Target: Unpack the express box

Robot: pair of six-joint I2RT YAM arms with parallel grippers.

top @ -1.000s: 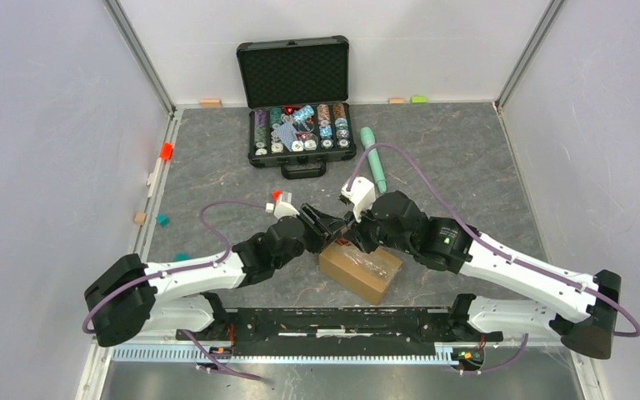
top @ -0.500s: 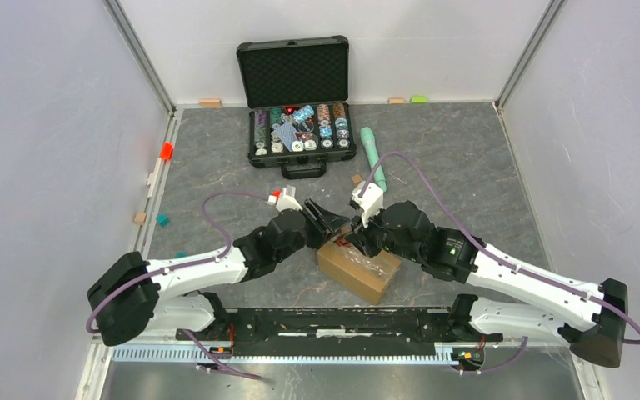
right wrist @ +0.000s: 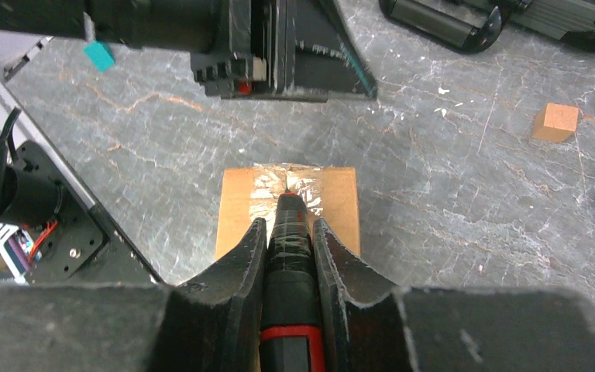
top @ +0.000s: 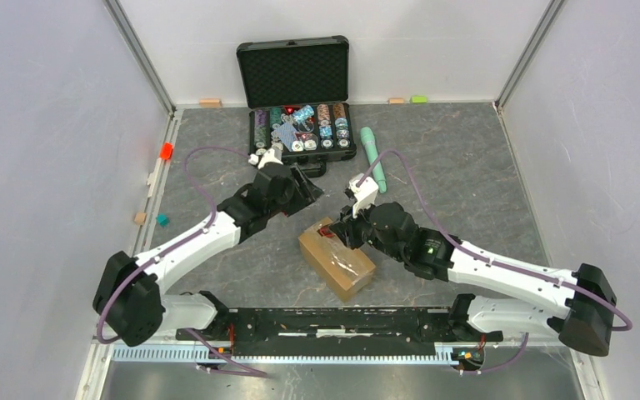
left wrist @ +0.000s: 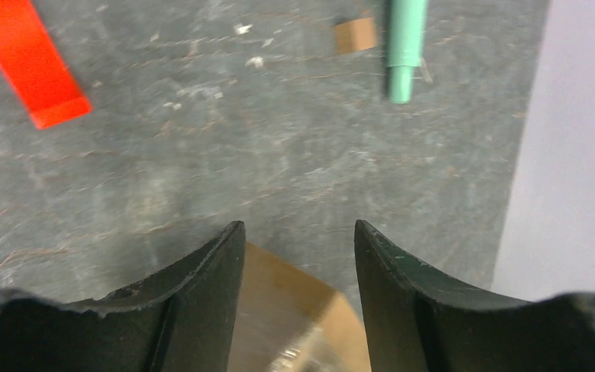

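Firmly clamped on a black, red-banded tool — right gripper, with the tip touching the taped top of the box just beyond the fingertips. Spread apart, holding nothing — left gripper, box corner just beneath.

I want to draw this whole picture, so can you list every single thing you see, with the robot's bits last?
express box: one, brown with shiny tape, middle of the table.
black tool with a red band: one, tip on the box's tape.
poker chip case: one, black, open, by the far wall.
tube: one, mint green, right of the case.
wooden blocks: four, tan; two by the far wall, one at the left edge, one near the tube.
green block: one, far wall.
red-orange block: one, left edge.
teal block: one, left edge.
red strip: one, under the left hand.
left hand: black, open, empty.
right hand: black, shut on the tool.
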